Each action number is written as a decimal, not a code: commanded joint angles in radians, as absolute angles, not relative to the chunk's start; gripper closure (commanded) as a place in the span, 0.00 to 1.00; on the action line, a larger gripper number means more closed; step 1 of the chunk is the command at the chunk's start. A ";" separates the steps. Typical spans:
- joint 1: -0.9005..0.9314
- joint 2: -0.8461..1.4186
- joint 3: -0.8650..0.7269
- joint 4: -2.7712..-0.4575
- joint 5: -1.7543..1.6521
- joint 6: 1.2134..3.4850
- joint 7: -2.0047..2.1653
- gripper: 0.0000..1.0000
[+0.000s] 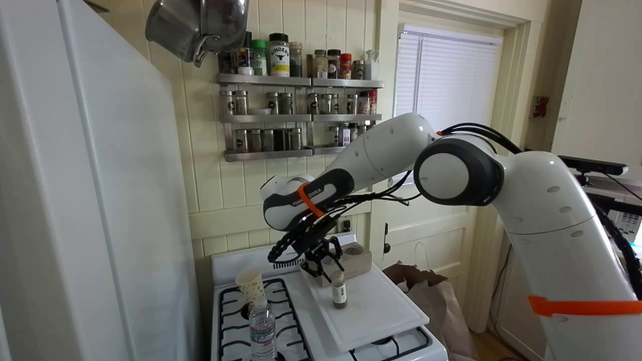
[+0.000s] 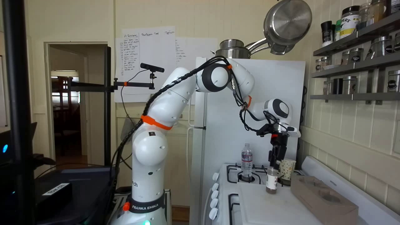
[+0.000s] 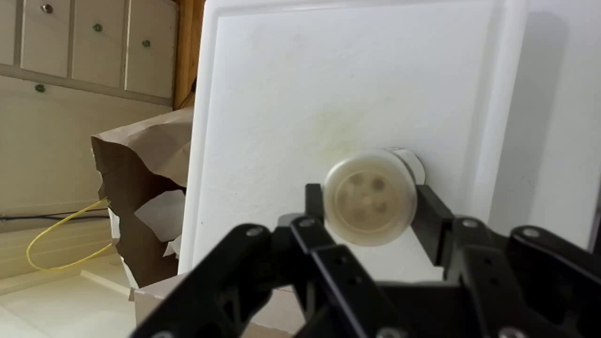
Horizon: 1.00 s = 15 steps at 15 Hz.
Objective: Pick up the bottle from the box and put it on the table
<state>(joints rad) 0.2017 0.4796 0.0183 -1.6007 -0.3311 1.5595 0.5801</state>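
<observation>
The white table (image 1: 386, 306) is spreading past the box (image 2: 315, 204); near the box, the gripper (image 3: 370, 201) is pinching the upright bottle (image 2: 271, 182) at its top, probably leaving the base free for standing.

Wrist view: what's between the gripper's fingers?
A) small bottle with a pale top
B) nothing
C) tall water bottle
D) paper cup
A: in the wrist view, the small bottle shows its round, pale top between the fingers, one at either side.
</observation>
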 commanded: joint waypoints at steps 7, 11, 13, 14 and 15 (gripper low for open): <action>0.197 0.372 0.008 -1.709 -0.315 1.582 0.618 0.75; 0.190 0.402 0.006 -1.678 -0.320 1.570 0.606 0.75; 0.188 0.427 0.005 -1.657 -0.320 1.569 0.604 0.75; 0.187 0.437 0.004 -1.651 -0.320 1.571 0.602 0.75; 0.187 0.446 0.003 -1.646 -0.320 1.567 0.603 0.75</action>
